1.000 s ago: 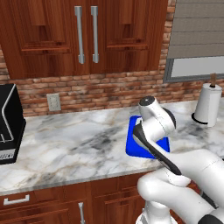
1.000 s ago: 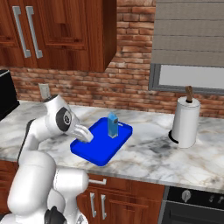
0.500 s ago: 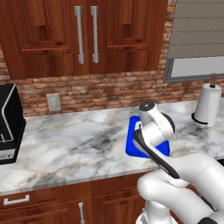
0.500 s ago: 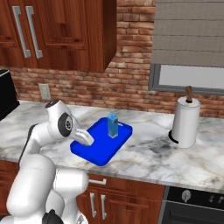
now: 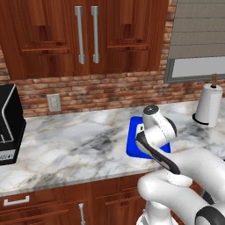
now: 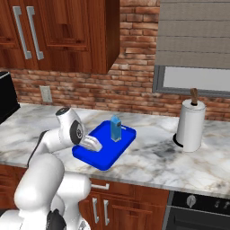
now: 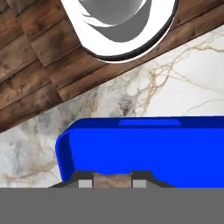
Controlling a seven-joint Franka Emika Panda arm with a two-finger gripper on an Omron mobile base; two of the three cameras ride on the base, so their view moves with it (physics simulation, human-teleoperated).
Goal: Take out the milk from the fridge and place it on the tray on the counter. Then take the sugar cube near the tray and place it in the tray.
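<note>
One milk carton stands upright in the single blue tray on the marble counter, while the gripper clenches one tan sugar cube over the tray's near edge.

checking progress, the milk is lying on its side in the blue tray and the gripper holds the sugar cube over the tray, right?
Not quite: the milk stands upright in the tray, as the right base view shows. The rest holds: in the hand view the gripper is shut on the sugar cube over the tray.
</note>
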